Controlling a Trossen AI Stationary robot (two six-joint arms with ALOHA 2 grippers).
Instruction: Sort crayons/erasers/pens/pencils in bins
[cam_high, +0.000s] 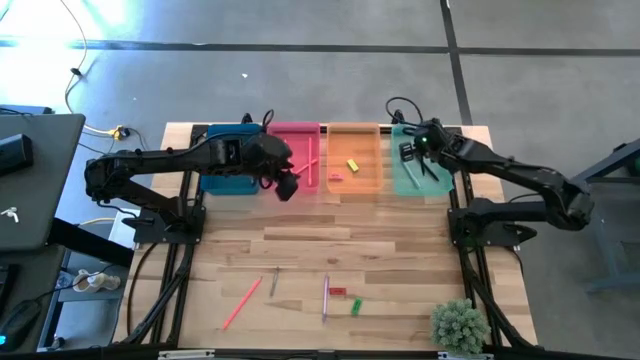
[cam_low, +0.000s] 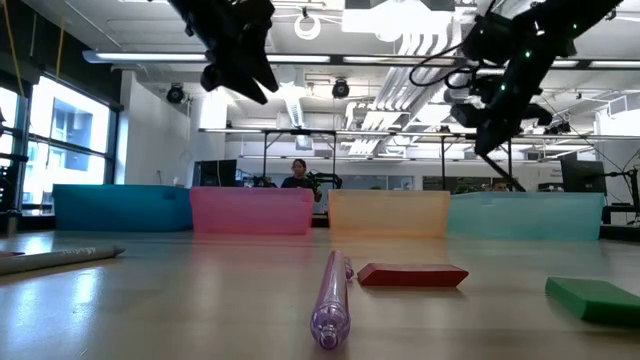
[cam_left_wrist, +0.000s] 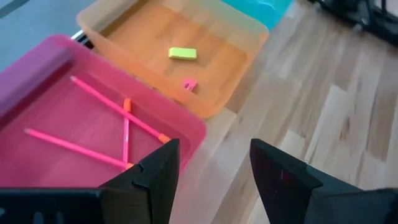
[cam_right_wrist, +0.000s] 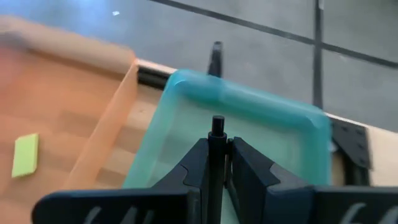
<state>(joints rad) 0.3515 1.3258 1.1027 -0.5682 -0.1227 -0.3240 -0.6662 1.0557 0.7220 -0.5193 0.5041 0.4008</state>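
Note:
Four bins stand in a row at the table's far edge: teal-blue (cam_high: 228, 172), pink-red (cam_high: 297, 150), orange (cam_high: 353, 175) and mint-green (cam_high: 415, 180). My left gripper (cam_left_wrist: 214, 162) is open and empty, raised above the pink-red bin's near rim (cam_left_wrist: 186, 127). That bin holds three pink pencils (cam_left_wrist: 115, 107). The orange bin holds a yellow eraser (cam_left_wrist: 182, 53) and a small red one (cam_left_wrist: 189, 83). My right gripper (cam_right_wrist: 217, 149) is shut on a black pen (cam_right_wrist: 217, 127) above the mint-green bin (cam_right_wrist: 249, 106). My right gripper pinches the black pen between its two fingers. The pen lies across the fingers, and its free end (cam_right_wrist: 217, 121) sticks out beyond the fingertips. The fingers slant down from above. The pen is lifted clear above the mint-green bin's floor.
Near the front edge lie a pink pencil (cam_high: 241, 303), a thin dark stick (cam_high: 273, 281), a purple pen (cam_high: 325, 297), a red eraser (cam_high: 338, 292) and a green eraser (cam_high: 356, 306). A small plant (cam_high: 460, 325) stands at the near right corner. Black sticks (cam_high: 432, 170) lie in the mint-green bin.

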